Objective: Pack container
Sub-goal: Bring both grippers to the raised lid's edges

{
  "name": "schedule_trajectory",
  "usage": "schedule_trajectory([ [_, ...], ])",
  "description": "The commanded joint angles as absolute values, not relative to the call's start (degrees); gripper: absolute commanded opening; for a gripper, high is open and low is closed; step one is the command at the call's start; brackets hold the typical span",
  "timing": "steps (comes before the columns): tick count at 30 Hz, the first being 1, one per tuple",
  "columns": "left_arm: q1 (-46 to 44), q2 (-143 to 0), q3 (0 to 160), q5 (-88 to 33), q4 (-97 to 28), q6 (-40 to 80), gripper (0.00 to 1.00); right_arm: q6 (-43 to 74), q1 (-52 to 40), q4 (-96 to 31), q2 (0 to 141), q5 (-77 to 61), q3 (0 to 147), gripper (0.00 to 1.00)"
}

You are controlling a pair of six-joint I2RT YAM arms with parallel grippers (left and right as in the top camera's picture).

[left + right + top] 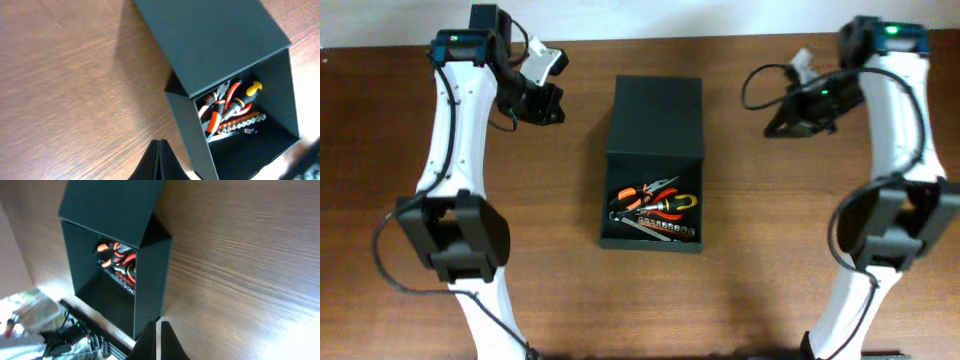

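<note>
The container (655,115) is a dark green-black box at the table's centre, its flap lid raised toward the back. Inside lie orange-handled pliers (645,196), a yellow-tipped tool (686,203) and a strip of bits (655,226). The container also shows in the left wrist view (215,40) and the right wrist view (112,205), with the tools (227,107) (117,260) visible inside. My left gripper (545,100) (160,150) is shut and empty, left of the box. My right gripper (788,120) (159,330) is shut and empty, to its right.
The box stands on a brown wooden table (760,250). Both arms' bases sit at the front corners (455,235) (895,230). Cables and clutter (50,335) lie beyond the table's edge in the right wrist view.
</note>
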State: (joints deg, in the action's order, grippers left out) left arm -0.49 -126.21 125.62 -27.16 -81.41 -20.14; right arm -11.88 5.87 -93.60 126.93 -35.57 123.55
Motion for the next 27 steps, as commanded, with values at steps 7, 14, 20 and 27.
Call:
schedule_trajectory([
  [7, -2.04, -139.09, 125.51, -40.14, -80.62, -22.37, 0.02, -13.52, 1.78, -90.32, 137.25, -41.82, 123.63, 0.04],
  [14, -3.49, -145.29, 125.51, -41.19, -77.34, -22.35, 0.02, -13.52, 1.78, -87.92, 142.17, -42.76, 123.63, 0.04],
  [20, -3.66, -148.16, 125.51, -43.72, -74.46, -22.09, 0.02, -13.52, 1.78, -85.56, 144.9, -44.88, 123.63, 0.04],
  [27, -4.36, -149.99, 125.51, -45.76, -68.88, -18.31, 0.02, -13.74, 0.8, -83.5, 147.55, -48.84, 123.63, 0.04],
])
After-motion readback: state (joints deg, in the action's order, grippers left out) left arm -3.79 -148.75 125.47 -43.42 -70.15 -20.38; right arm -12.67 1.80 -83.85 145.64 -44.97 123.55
